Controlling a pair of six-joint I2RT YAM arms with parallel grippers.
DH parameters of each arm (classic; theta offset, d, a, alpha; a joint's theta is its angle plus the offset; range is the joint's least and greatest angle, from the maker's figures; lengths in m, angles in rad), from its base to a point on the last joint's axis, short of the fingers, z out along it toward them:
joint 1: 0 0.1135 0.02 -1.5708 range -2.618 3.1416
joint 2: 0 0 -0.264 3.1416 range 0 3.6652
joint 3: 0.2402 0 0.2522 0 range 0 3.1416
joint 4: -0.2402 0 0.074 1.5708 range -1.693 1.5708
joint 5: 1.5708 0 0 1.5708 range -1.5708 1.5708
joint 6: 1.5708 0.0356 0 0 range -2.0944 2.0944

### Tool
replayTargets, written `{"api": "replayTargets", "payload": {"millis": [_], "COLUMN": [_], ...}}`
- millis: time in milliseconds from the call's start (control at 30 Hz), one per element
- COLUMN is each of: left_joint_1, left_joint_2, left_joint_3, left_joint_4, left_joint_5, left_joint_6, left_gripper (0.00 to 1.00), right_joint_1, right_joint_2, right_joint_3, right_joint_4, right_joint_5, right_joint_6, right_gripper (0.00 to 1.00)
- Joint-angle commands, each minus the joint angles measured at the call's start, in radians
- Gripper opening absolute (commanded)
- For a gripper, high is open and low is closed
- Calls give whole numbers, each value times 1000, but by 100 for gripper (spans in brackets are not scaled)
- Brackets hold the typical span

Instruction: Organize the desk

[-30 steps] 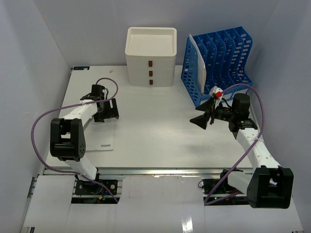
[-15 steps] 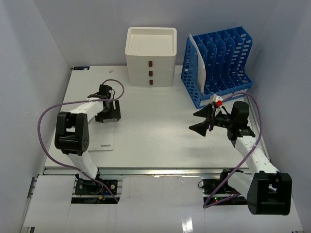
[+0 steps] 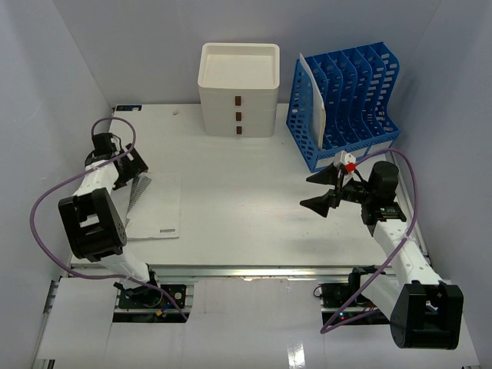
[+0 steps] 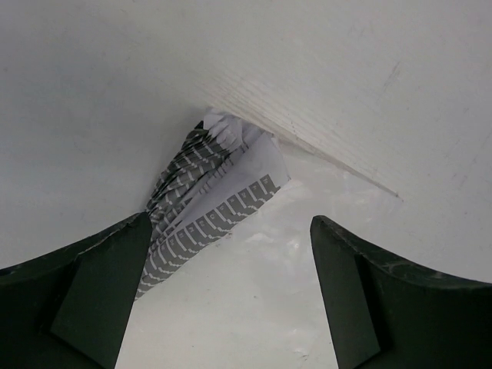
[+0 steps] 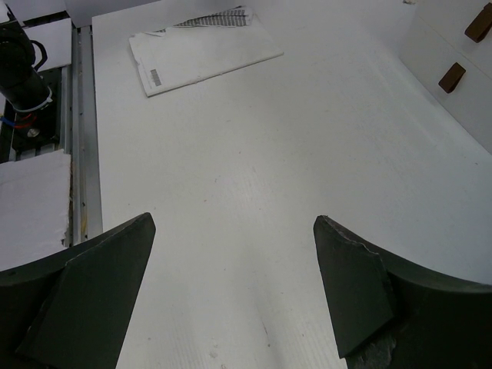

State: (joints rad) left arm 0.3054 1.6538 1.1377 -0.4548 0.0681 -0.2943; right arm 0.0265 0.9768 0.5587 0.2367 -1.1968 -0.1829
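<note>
The counter [image 3: 254,207] is showing a smooth white face with a faint sheen, and fine ribbed lines are running through it close up. Its front rail [image 3: 246,270] is gleaming like bare metal. The booklet [image 3: 157,206] is looking like thin matt paper. The drawer box [image 3: 239,92] is appearing as cream matt plastic, the file rack [image 3: 346,96] as blue plastic. The right gripper [image 5: 233,221] is showing dull black fingers [image 5: 92,300].

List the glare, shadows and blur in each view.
Top view: soft, even light, with a bright glint on the desk's front rail. Left wrist view: the booklet's fanned pages are sharp, with a sheen on the surface beside them; the left fingers show dark. Right wrist view: even light, no glare; the right fingers dark too.
</note>
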Motion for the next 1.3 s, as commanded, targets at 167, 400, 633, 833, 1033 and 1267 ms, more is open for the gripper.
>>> {"api": "replayTargets", "payload": {"millis": [167,400,633,833,1033,1267], "left_joint_1": [40,95,96,96,83,-3], "left_joint_2": [99,145,160,121,65,-27], "left_joint_3": [-46,-81,-123,-169,-241,-397], "left_joint_4": [27,18,28,73,159,398], "left_joint_5": [152,186,252,419,719,906], "left_joint_6": [41,49,28,-6,-111,-317], "left_gripper": [89,67,41,7,0,0], "right_joint_1": [-4,-5,-12,-14,-15,62], "right_joint_2": [-3,3,4,8,15,95], "right_joint_3": [-6,-5,-4,-5,-12,12], "right_joint_4": [31,27,27,28,51,30], "right_joint_5": [-24,-23,-27,-35,-53,-27], "right_joint_6": [-13,-16,-19,-14,38,106], "right_gripper": [90,90,90,90,90,91]}}
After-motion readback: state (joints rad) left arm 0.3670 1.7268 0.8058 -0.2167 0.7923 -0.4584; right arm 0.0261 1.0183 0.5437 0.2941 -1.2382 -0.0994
